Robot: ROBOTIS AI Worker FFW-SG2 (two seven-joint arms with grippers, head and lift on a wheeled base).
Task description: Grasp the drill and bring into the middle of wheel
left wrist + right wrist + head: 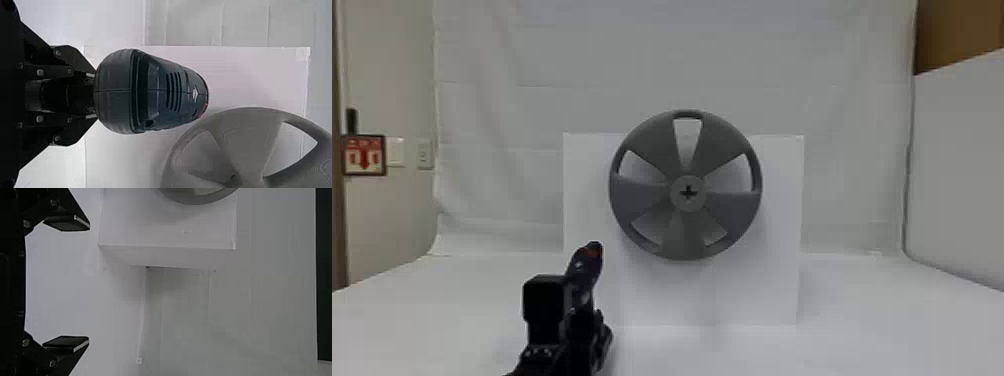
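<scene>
The drill (586,267) is left of the wheel's (639,195) hub (688,205) and lower, apart from it, handle hidden. The left gripper (584,325) grasps it, fingertips concealed behind its body in the left wrist view. Both wrist views crop the wheel. The board's (782,240) edges reach past the wheel left and right. The right gripper (89,282) is released, fingers wide apart.

— And the wheel (685,240) sits right there on the front of the box (779,280)!
— Box on the table (857,325), backdrop (632,55) behind it, and out far left, a sign (364,155) on the wall (392,90)!
— Where's the drill (583,267)?
— Left of the wheel, lower down, before the box, in the left gripper (589,330)!
</scene>
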